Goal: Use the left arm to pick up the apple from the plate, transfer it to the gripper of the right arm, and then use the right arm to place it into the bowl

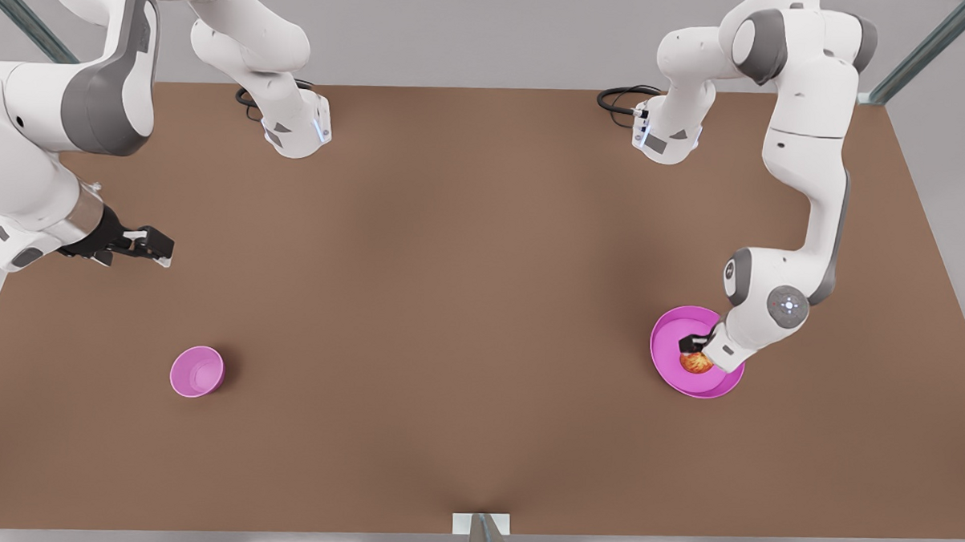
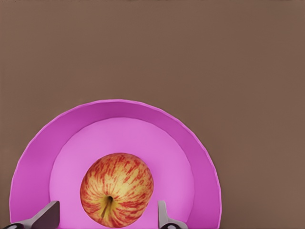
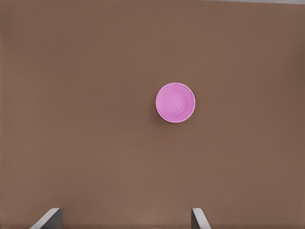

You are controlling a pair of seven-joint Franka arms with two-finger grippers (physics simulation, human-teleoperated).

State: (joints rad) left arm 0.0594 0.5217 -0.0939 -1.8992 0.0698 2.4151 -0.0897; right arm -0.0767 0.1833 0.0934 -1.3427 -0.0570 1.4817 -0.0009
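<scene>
Front view, left to right:
Right gripper [image 1: 153, 247]: hangs above the table [image 1: 449, 302] at the front view's left, well apart from the bowl; its fingers [image 3: 47, 218] stand wide apart with nothing between them.
Bowl [image 1: 197, 371]: small, deep, pink — upright on the table toward the front view's left, nothing in it; seen from the right wrist as well [image 3: 175, 102].
Plate [image 1: 671, 374]: wide, shallow, pink, at the front view's right, holding the apple; its rim is also seen from the left wrist [image 2: 33, 157].
Apple [image 1: 696, 363]: sits on the plate's floor, inside the rim. From the left wrist [image 2: 116, 189] its stem end faces up toward the camera, so its core axis stands roughly upright; mottled red and yellow.
Left gripper [image 1: 695, 352]: down over the plate at the apple; fingers [image 2: 164, 217] spread wide, one on each side of the apple, a gap showing on both sides — not clamped on it.
Counts: one bowl, one plate, one apple, two arms.
</scene>
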